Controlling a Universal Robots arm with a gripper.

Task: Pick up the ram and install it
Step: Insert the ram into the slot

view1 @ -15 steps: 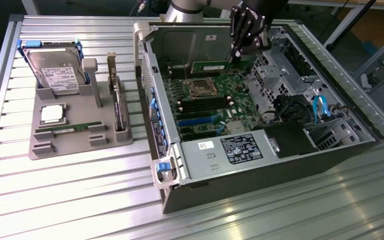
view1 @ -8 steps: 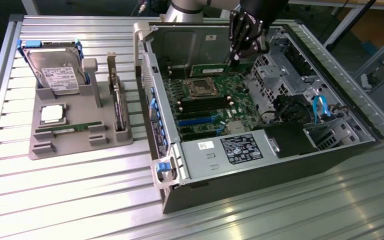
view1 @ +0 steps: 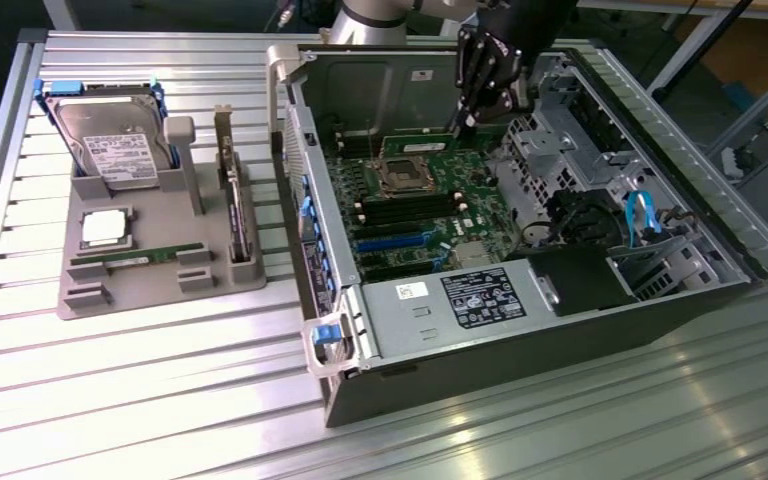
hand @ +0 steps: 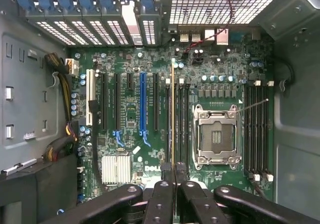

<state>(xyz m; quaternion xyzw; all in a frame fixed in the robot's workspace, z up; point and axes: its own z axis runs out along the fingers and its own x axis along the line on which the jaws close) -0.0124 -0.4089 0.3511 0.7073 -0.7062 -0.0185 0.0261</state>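
Gripper (hand: 173, 173) clamped on the ram (hand: 173, 114) (stick seen edge-on), lined up with the motherboard (hand: 130, 78) slots beside the CPU socket (hand: 216, 136). Exterior view: upper middle of frame, inside the open case (view1: 371, 80).

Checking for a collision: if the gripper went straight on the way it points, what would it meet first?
Probably the black memory slots beside the CPU socket on the motherboard. The ram clamped in the gripper would touch them first. Which slot exactly is unclear from depth.
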